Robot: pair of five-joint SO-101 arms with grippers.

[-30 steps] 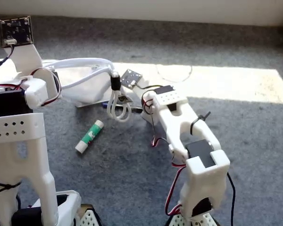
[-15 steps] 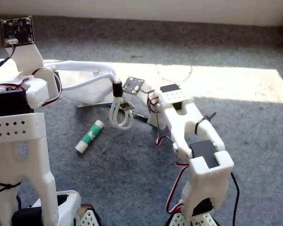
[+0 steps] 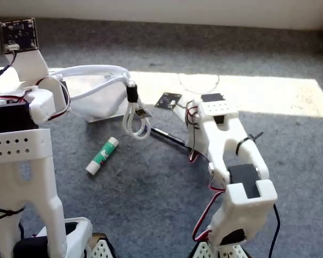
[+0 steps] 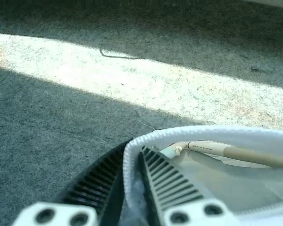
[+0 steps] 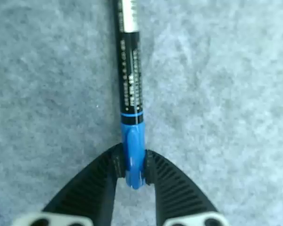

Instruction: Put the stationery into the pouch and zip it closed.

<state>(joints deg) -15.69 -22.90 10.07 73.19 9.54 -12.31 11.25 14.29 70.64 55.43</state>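
Note:
A white mesh pouch (image 3: 99, 97) lies at the back left, its mouth rim (image 4: 203, 134) held up by my left gripper (image 4: 134, 153), which is shut on it. Inside the pouch lies a beige pen (image 4: 236, 151). A black zip pull (image 3: 132, 94) with a white cord loop (image 3: 135, 122) hangs at the pouch's right end. My right gripper (image 5: 132, 160) is shut on the blue cap of a black pen (image 5: 129, 84). That pen (image 3: 167, 135) lies low over the carpet, right of the loop. A green-and-white glue stick (image 3: 102, 156) lies on the carpet in front of the pouch.
Grey carpet (image 3: 151, 199) covers the floor, with a sunlit band (image 3: 258, 97) across the back. A thin wire loop (image 3: 199, 86) lies in the band. The left arm's tower (image 3: 27, 145) stands at the near left and the right arm (image 3: 231, 161) at the near right.
My right arm has drawn back to the right, pulling the black pen out from beside the pouch. The cord loop swung slightly. The left arm has kept still.

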